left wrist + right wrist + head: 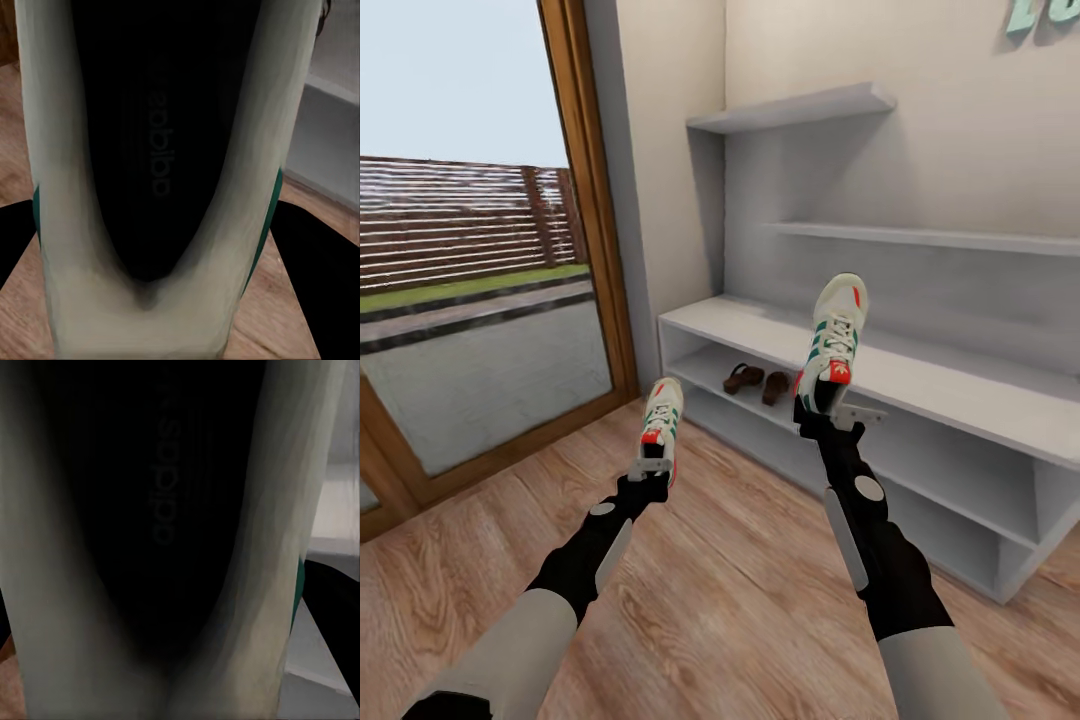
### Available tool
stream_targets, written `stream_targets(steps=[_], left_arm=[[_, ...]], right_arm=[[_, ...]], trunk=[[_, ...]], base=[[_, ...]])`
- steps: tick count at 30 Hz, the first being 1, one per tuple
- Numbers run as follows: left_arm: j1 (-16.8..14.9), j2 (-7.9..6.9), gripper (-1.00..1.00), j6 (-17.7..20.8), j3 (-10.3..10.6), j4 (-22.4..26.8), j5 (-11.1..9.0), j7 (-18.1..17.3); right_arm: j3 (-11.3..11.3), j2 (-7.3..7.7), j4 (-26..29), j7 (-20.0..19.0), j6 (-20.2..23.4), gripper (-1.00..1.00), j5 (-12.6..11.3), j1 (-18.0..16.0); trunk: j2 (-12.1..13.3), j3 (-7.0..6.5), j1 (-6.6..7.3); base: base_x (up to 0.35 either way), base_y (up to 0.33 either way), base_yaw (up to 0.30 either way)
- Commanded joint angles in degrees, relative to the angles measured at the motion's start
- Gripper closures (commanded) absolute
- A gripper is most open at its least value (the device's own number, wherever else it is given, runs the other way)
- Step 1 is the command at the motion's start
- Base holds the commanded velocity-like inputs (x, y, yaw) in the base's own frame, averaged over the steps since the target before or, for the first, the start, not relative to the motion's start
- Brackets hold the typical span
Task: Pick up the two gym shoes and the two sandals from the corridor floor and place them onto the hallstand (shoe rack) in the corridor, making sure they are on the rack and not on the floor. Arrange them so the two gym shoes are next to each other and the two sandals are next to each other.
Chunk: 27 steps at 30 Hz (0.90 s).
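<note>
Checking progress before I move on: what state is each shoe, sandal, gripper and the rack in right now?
Left gym shoe: held off the floor, toe up, in the left gripper.
Right gym shoe: held toe up in the right gripper, raised in front of the rack.
Two sandals: side by side on the hallstand's upper open shelf.
Hallstand: flat top bare, no gym shoes on it yet.

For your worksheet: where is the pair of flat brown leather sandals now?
In the head view, the brown sandals sit side by side on the white shoe rack's upper open shelf, near its left end.
</note>
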<state>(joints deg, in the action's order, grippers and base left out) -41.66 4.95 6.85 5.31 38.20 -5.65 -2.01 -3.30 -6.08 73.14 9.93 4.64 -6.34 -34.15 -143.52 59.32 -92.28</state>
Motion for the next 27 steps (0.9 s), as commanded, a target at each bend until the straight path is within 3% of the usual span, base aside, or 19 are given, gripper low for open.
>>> stream_targets(steps=[1, 27], left_arm=[[0.0, -0.03, 1.0, 0.36, 0.05, 0.12, -0.59, -0.09], [0.0, -0.03, 1.0, 0.36, 0.05, 0.13, -0.59, -0.09]], right_arm=[[-0.13, 0.01, 0.07, 0.36, 0.2, 1.0, -0.6, -0.04], [-0.13, 0.01, 0.07, 0.36, 0.19, 1.0, -0.6, -0.04]], trunk=[[-0.02, 0.04, 0.01], [-0.02, -0.42, 0.01]], base=[[0.006, 0.01, -0.278], [0.0, 0.116, -0.279]])
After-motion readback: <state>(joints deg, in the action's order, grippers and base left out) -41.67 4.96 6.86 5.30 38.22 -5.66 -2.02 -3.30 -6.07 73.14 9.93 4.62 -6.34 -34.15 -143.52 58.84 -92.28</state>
